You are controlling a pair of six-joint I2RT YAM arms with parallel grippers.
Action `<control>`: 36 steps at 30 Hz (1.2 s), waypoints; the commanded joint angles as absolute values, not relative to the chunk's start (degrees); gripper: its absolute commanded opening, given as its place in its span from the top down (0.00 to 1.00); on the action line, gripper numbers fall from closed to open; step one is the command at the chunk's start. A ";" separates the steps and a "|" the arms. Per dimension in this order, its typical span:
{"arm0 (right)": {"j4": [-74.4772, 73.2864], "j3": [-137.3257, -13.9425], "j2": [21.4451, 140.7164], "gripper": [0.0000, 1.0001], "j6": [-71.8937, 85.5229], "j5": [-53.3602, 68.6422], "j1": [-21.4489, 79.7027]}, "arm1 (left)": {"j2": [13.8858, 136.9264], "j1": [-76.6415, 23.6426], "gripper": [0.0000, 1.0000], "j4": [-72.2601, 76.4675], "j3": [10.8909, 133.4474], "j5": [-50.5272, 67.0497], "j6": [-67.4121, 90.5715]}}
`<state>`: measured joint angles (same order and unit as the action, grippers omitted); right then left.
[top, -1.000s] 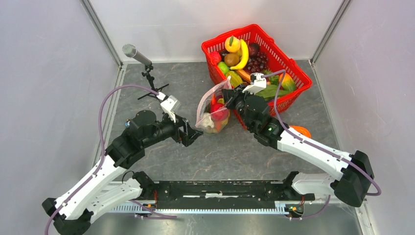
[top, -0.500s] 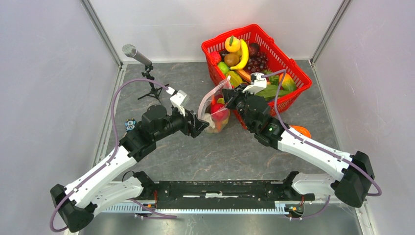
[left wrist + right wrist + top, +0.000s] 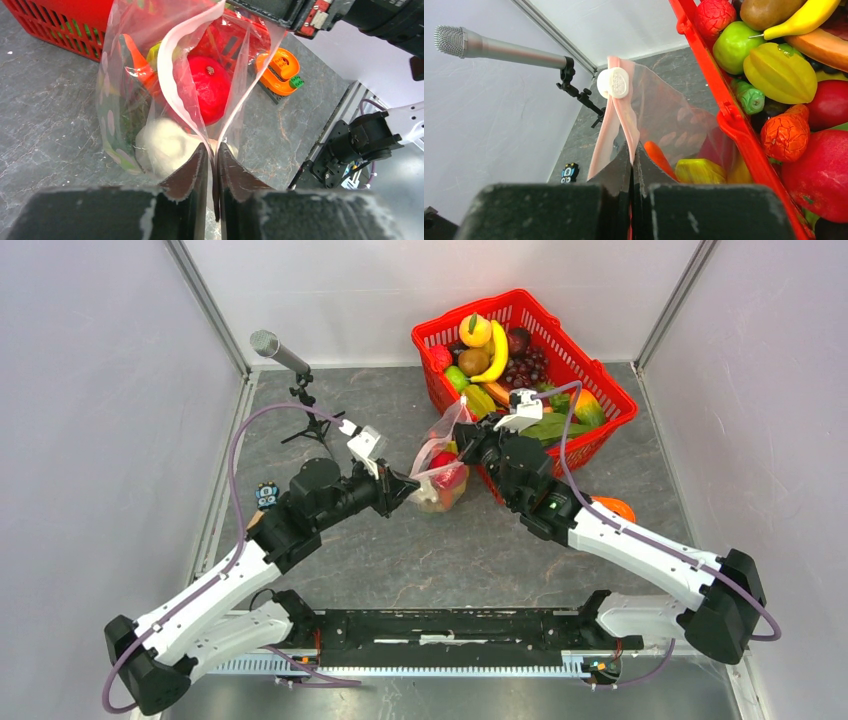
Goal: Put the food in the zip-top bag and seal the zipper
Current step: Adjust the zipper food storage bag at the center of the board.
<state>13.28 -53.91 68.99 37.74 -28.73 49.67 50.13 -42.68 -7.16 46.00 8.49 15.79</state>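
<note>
The zip-top bag [image 3: 440, 468] stands on the table beside the red basket, its mouth held up between both arms. Inside it I see food: a red round fruit [image 3: 210, 87], a white cauliflower [image 3: 162, 145], an orange carrot [image 3: 658, 154] and something yellow [image 3: 701, 172]. My left gripper [image 3: 212, 157] is shut on the bag's near rim, where both pale pink edges meet. At the far end of the mouth, my right gripper [image 3: 633, 152] is shut on the zipper [image 3: 621, 115], just below its white slider [image 3: 614, 82]. The mouth gapes between the two grips.
The red mesh basket [image 3: 600, 380], full of toy fruit, stands right behind the bag. A microphone on a small stand [image 3: 282, 352] is at the back left. An orange toy [image 3: 612, 508] lies by the right arm, and a small owl figure [image 3: 265, 494] by the left.
My left arm has swung right up to the bag and its jaws have closed on the near rim. The bag's mouth has narrowed. The right arm has kept still.
</note>
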 commanded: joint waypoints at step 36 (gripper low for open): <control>4.86 -44.12 48.72 0.15 -11.11 30.00 29.22 | 39.67 -42.89 0.98 -29.89 64.77 22.21 -3.03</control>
